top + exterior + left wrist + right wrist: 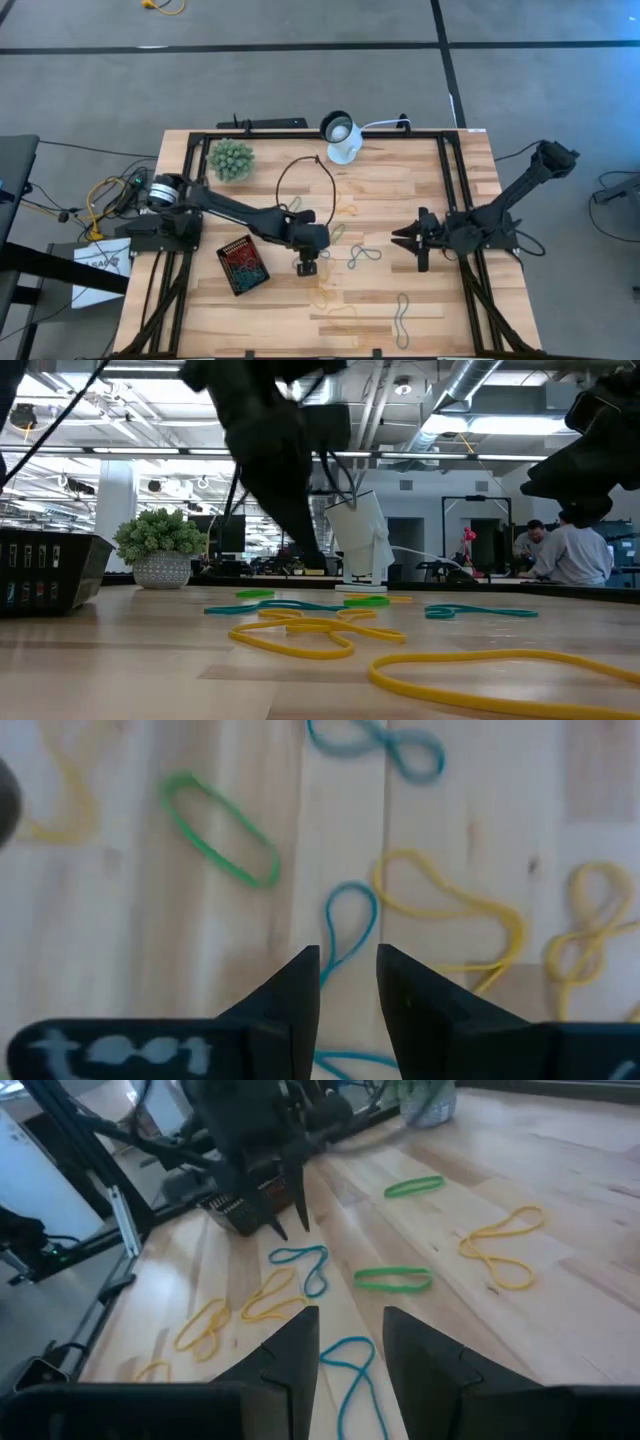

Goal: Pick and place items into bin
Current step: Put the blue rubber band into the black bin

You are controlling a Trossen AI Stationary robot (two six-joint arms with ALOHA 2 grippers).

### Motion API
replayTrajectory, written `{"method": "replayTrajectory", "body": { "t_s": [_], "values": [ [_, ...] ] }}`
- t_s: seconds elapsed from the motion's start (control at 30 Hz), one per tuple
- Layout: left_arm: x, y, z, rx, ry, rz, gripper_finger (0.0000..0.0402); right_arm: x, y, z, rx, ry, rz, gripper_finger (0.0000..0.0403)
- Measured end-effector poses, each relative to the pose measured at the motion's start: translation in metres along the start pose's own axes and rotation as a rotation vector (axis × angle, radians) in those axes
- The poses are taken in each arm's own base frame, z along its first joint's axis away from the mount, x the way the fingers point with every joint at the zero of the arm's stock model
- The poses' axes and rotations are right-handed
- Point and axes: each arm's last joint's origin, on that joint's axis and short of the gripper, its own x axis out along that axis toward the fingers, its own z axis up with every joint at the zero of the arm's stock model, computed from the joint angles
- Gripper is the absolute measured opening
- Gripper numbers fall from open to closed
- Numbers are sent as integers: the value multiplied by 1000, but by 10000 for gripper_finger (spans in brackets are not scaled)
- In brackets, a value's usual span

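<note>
Thin rubber bands lie flat on the wooden table: a teal one [350, 920], a green one [220, 830] and yellow ones [450, 910]. My left gripper [348, 960] is open and points steeply down just above the teal band [300, 1265], one finger on either side of its loop, not touching it. The black bin [242, 265] stands to the left of that gripper [308, 266]. My right gripper [405, 238] waits open at the table's right side, nearly level, with another teal band [350, 1365] ahead of and below it.
A fuzzy green plant ball [231, 160] and a white lamp-like device [342, 135] stand at the far edge, with a black cable loop [300, 170] between them. More bands lie near the front edge [403, 318]. People sit in the room behind [575, 555].
</note>
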Motion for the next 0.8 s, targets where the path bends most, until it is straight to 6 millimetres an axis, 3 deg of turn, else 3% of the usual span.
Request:
{"method": "replayTrajectory", "body": {
  "t_s": [0.23,0.53,0.8],
  "values": [
    [36,4,-13,-13,108,16,90,0,0,-1,-5,5,-4,107],
    [40,6,-15,-20,128,37,89,0,0,-1,-6,6,-4,107],
    [40,8,-16,25,134,44,9,0,0,-1,-5,6,-5,107]
  ]
}}
